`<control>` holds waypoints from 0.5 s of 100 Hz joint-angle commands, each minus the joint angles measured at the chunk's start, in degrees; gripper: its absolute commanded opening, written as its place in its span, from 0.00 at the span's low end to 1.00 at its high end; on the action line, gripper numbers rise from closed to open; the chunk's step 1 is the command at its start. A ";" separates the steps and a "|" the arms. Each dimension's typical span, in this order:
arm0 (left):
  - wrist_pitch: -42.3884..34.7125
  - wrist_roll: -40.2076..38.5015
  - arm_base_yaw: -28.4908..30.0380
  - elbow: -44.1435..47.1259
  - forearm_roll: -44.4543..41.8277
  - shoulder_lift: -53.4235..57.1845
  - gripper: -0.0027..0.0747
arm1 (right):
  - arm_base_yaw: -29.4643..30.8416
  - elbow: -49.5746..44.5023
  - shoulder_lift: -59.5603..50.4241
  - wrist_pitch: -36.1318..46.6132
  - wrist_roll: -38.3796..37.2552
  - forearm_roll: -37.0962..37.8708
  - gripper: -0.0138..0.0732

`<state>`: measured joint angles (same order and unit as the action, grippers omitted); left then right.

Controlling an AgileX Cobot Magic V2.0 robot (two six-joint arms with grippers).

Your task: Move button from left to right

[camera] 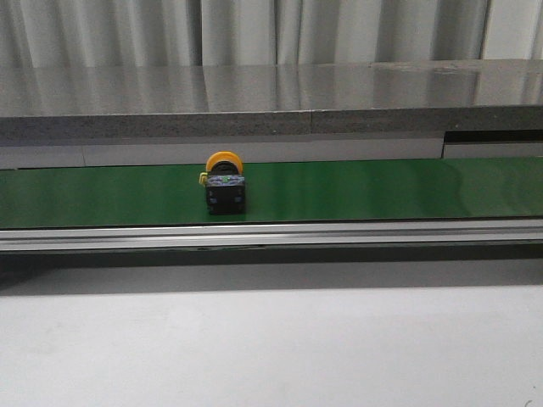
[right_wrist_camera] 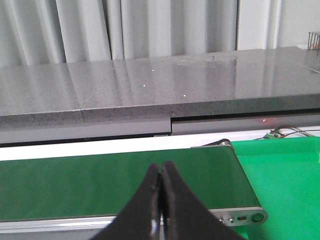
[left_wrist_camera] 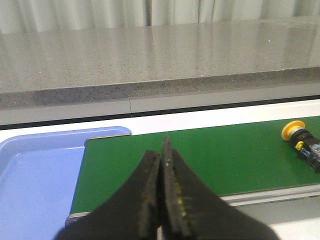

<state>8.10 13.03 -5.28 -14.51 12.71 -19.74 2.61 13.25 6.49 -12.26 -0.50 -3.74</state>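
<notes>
The yellow-capped, black-bodied push-button (camera: pixel 225 183) sits untouched on the green conveyor belt (camera: pixel 382 191); both end effectors, left (left_wrist_camera: pixel 161 197) and right (right_wrist_camera: pixel 160 202), are closed and empty, so nothing is done yet.

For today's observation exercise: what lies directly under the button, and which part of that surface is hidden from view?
The button rests on the green conveyor belt, yellow cap at the back, black body facing front. The patch of belt beneath its body is covered, so nothing there can be seen.

The button (left_wrist_camera: pixel 302 142) runs off the right edge of the left wrist frame, its black body cut short. At lower left there, the blue tray (left_wrist_camera: pixel 35 175) is cropped by the frame edges.
</notes>
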 commanded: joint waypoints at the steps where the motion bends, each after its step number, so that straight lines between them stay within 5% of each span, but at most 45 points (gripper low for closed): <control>1: -4.72 -0.21 -0.56 -1.62 0.69 -0.38 0.01 | 0.19 6.18 5.48 0.08 0.50 0.22 0.08; 31: -4.72 -0.21 -0.56 -1.62 0.69 -0.49 0.01 | 0.19 23.79 24.03 -18.73 0.50 0.22 0.08; 50: -4.72 -0.21 -0.56 -1.62 0.69 -0.49 0.01 | 0.19 29.43 32.12 -19.65 0.50 -1.08 0.08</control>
<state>8.10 13.03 -5.28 -14.51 12.71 -19.74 2.61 39.27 35.64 -35.24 -0.50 -3.96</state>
